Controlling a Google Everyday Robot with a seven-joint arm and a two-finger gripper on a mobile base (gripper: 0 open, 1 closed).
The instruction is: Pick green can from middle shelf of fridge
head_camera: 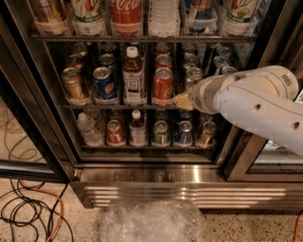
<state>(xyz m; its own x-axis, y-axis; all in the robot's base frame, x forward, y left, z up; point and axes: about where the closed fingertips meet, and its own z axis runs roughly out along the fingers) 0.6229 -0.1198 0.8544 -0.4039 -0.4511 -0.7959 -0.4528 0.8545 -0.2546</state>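
The fridge (156,189) stands open in front of me, its racks full of drinks. On the middle shelf (113,107) stand a gold can (74,84), a blue Pepsi can (103,83), a brown bottle (133,78) and a red can (163,85). The green can (193,75) stands right of the red can; its silver top shows and my arm hides its lower body. My gripper (182,100) is at the shelf's front edge, just below and in front of the green can, at the end of my white arm (251,106).
Large cans stand on the rack above. Cans and small bottles (161,132) fill the rack below. The fridge's dark frame (236,156) is close to my arm on the right. Cables (28,212) lie on the floor at left. Crumpled clear plastic (151,222) lies in front of the base.
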